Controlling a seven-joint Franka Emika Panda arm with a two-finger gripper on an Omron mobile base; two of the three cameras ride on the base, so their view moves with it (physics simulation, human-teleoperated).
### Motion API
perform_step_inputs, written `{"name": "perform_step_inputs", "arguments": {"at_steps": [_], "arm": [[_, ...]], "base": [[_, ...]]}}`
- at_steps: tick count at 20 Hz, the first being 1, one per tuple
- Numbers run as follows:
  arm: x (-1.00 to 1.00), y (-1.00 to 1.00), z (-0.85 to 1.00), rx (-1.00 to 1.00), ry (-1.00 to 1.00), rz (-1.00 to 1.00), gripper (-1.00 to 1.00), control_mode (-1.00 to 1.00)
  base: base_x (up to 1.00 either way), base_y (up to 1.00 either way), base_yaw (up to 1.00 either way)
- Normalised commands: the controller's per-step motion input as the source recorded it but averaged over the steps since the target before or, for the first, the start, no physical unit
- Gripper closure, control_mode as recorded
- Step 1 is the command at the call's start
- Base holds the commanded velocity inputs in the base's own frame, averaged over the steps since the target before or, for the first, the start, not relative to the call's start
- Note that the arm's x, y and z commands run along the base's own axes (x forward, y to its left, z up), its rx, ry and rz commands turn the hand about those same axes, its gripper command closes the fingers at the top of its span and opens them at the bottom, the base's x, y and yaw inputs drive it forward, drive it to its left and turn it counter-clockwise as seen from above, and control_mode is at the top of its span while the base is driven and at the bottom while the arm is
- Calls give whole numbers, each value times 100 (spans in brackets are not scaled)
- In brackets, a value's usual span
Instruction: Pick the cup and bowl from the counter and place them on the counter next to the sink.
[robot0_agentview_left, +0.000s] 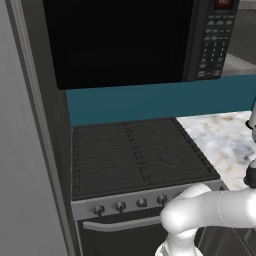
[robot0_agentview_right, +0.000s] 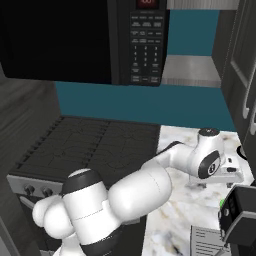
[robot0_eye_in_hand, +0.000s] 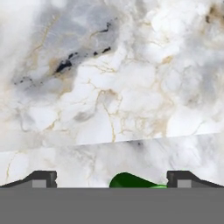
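Hand view: veined marble counter (robot0_eye_in_hand: 113, 87), rounded green cup (robot0_eye_in_hand: 131, 181) btwn open jaws.

A black microwave (robot0_agentview_left: 120, 40) hung above the black stove (robot0_agentview_left: 135, 155), against a teal wall (robot0_agentview_left: 160, 100); knobs (robot0_agentview_left: 120, 205) lined the stove's near front.

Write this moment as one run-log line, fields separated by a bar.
stage: approaching cup | tool: open, empty, above counter | cup: green, between the fingertips at the hand view's lower edge | nearby: stove top, microwave
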Motion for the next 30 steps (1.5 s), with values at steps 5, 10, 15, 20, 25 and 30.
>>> {"name": "perform_step_inputs", "arguments": {"at_steps": [5, 10, 15, 20, 25, 30], "arm": [[-3, 18, 0, -4, 6, 0, -100, -100], [-3, 17, 0, -7, 15, 0, -100, -100], [-26, 11, 0, -1, 0, 0, -100, -100], [-52, 0, 0, 1, -16, 0, -100, -100], [-44, 0, 2, 0, -16, 0, -100, -100], [0, 0, -4, 0, -7, 0, -100, -100]], "base": [[0, 0, 0], [0, 0, 0], [0, 0, 0], [0, 0, 0], [0, 0, 0], [0, 0, 0]]}}
